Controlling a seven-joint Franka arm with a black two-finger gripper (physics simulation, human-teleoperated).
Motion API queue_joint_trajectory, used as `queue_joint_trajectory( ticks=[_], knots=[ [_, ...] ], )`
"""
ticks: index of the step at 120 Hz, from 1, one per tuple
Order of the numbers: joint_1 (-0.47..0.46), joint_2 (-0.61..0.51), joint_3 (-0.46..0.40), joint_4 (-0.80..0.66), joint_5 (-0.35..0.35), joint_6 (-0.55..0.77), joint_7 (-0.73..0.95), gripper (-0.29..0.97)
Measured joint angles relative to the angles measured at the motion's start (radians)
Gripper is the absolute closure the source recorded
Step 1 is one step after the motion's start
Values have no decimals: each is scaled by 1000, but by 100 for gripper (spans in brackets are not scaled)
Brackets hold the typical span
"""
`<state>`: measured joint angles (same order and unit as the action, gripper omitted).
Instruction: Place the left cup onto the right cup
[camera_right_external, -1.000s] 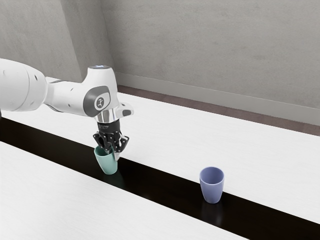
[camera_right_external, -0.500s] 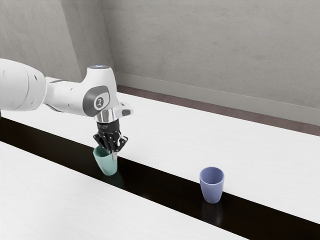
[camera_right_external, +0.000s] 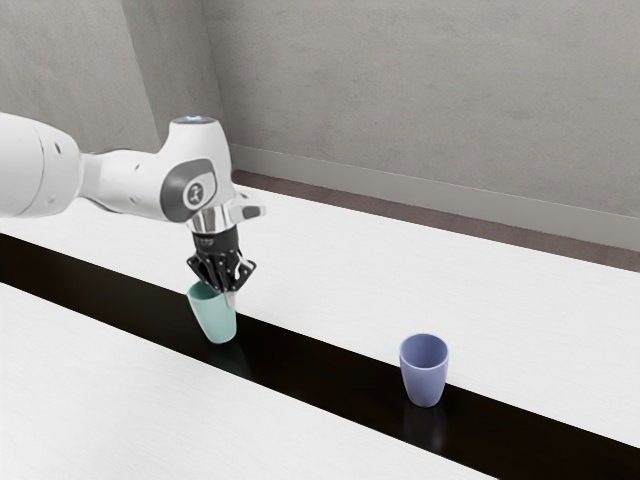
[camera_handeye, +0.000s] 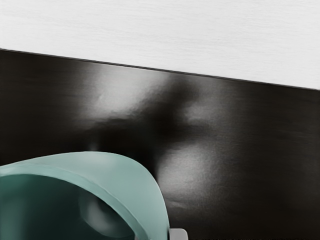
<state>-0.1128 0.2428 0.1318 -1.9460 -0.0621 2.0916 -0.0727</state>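
Teal cup (camera_right_external: 214, 317) is hanging tilted over the black strip (camera_right_external: 320, 375), my gripper (camera_right_external: 222, 284) pinching its rim. Blue cup (camera_right_external: 424, 368) is standing well apart. Prob. carry step; nxt needs height, then centring over it.

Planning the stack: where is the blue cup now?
In the exterior view, the blue cup stands upright on the black strip, right of centre, apart from the green cup.
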Motion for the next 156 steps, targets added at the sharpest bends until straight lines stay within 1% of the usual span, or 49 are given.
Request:
queue_joint_trajectory(
  ticks=[41, 77, 96, 123, 156],
  knots=[
    [-21, -36, 0, 27, 6, -20, 4, 79],
    [-50, -53, 1, 96, 8, -87, 7, 79],
    [-69, -61, 0, 134, 30, -132, 8, 79],
    [-96, -84, -1, 144, 41, -174, 10, 79],
    [-151, -115, -3, 148, 44, -205, 12, 79]
  ],
)
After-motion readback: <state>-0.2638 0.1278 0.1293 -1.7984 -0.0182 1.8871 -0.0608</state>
